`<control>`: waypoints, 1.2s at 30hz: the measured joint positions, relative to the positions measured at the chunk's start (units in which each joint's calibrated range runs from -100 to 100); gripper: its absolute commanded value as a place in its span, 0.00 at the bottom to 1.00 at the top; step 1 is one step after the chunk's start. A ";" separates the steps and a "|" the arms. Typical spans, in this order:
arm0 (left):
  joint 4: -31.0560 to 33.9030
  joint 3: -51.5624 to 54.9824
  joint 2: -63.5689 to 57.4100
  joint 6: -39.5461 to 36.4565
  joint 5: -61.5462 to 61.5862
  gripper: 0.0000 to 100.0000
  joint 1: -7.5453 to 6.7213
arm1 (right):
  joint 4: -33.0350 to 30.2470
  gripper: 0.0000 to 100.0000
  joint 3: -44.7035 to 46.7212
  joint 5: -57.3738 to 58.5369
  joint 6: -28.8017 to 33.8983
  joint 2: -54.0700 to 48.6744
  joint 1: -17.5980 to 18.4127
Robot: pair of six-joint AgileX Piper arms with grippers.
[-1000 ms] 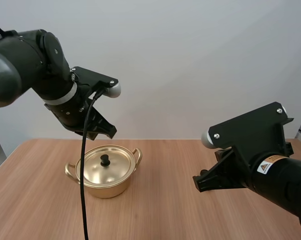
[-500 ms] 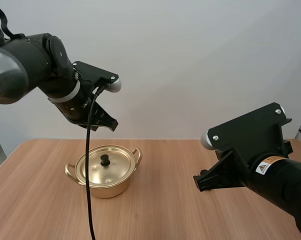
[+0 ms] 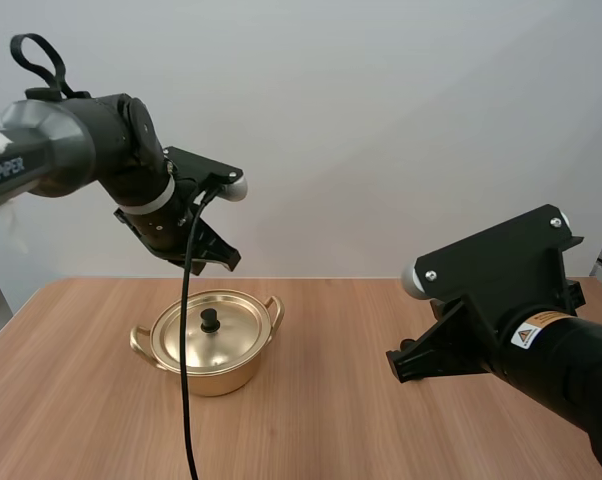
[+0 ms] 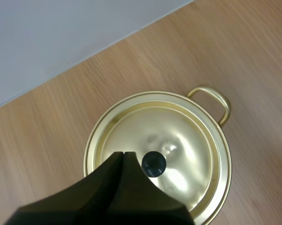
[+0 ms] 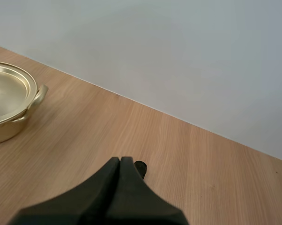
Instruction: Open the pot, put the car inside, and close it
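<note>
High view: the gold pot (image 3: 221,375) is seen on the left of the table (image 3: 341,440), with its lid (image 3: 193,342) set on it. The left gripper (image 3: 224,263) is held above the pot, clenched on nothing. The right gripper (image 3: 395,364) is held well apart at the right, clenched too.

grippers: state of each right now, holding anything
left gripper: shut, empty, over the lid
right gripper: shut, empty, over the table
</note>
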 measured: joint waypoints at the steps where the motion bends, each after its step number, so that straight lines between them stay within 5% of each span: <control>1: 0.00 0.00 0.90 0.51 1.16 0.00 0.00 | 0.00 0.00 0.00 0.00 0.00 0.00 0.00; 6: 0.00 0.00 2.80 1.73 1.80 0.08 0.00 | 0.00 0.00 0.48 -0.81 -0.03 0.00 0.00; 8: -0.20 0.00 2.80 1.73 0.24 0.21 0.00 | -0.28 0.00 0.48 -1.03 -0.03 0.00 0.00; 13: -1.75 0.00 2.68 1.73 -0.96 0.81 0.00 | -0.32 0.00 0.48 -1.03 -0.03 0.00 0.00; 15: -2.23 0.00 2.68 1.56 -0.96 0.96 0.00 | -0.32 0.00 0.48 -1.03 -0.03 0.00 0.00; 36: -2.26 0.00 8.57 1.18 7.92 0.99 0.00 | -0.32 0.00 0.48 -1.03 -0.03 0.00 0.00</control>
